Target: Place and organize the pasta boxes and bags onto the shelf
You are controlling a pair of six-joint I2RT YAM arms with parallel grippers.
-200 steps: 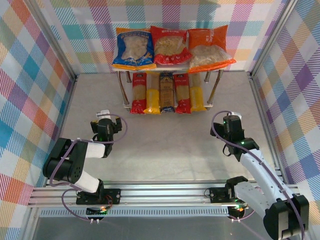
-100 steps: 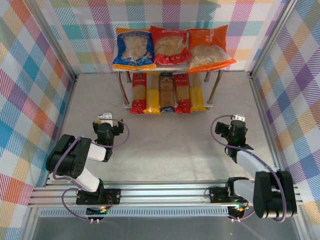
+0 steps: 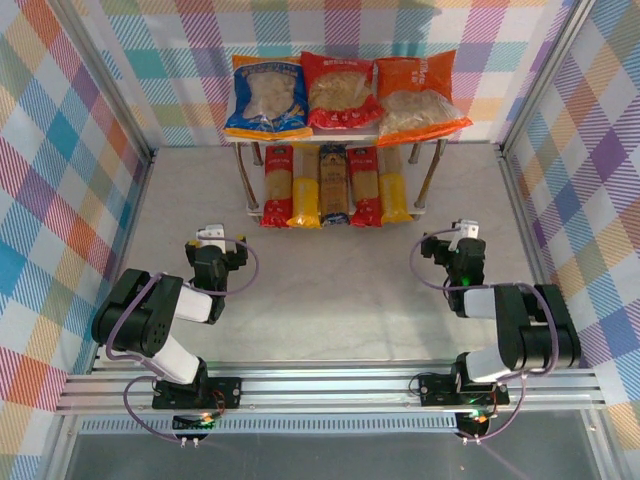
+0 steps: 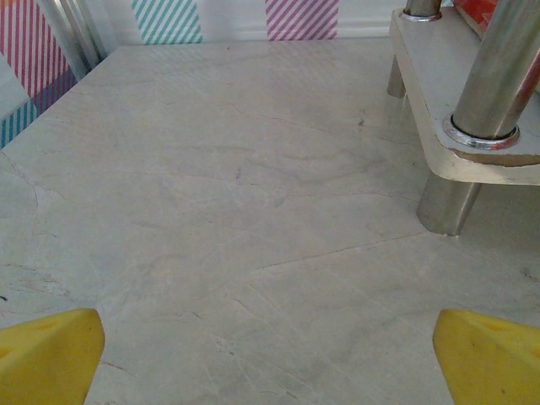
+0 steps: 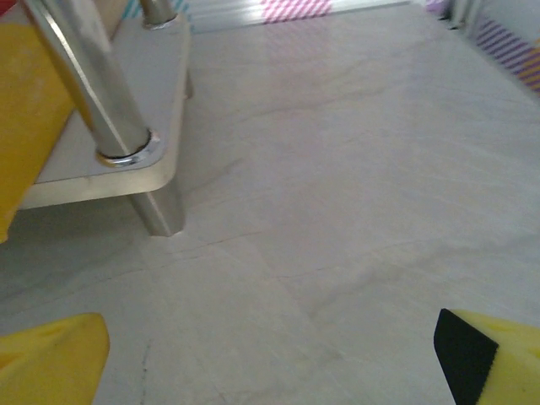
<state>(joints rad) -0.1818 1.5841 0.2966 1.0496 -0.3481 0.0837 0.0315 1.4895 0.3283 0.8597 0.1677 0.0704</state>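
The shelf (image 3: pixel 431 172) stands at the back middle of the table. On its top board lie three bags abreast: blue (image 3: pixel 266 97), red (image 3: pixel 343 92) and orange (image 3: pixel 417 98). Side by side on the lower board lie several pasta boxes: red (image 3: pixel 277 186), yellow (image 3: pixel 305 190), dark (image 3: pixel 334 185), red (image 3: pixel 364 187), yellow (image 3: pixel 393 186). My left gripper (image 3: pixel 212 243) (image 4: pixel 270 363) hangs low over bare table, front left of the shelf, open and holding nothing. My right gripper (image 3: pixel 458 238) (image 5: pixel 270 354) is front right of the shelf, also open with nothing in it.
The shelf's lower board and a metal leg (image 4: pixel 451 202) sit close on the right of the left wrist view. In the right wrist view a leg (image 5: pixel 160 207) and a yellow pack (image 5: pixel 25 110) are on the left. Checkered walls (image 3: pixel 70 160) close in the table.
The right arm has folded back toward its base, and its gripper now sits slightly farther back. The left arm drew in a little. The pasta on the shelf has not moved.
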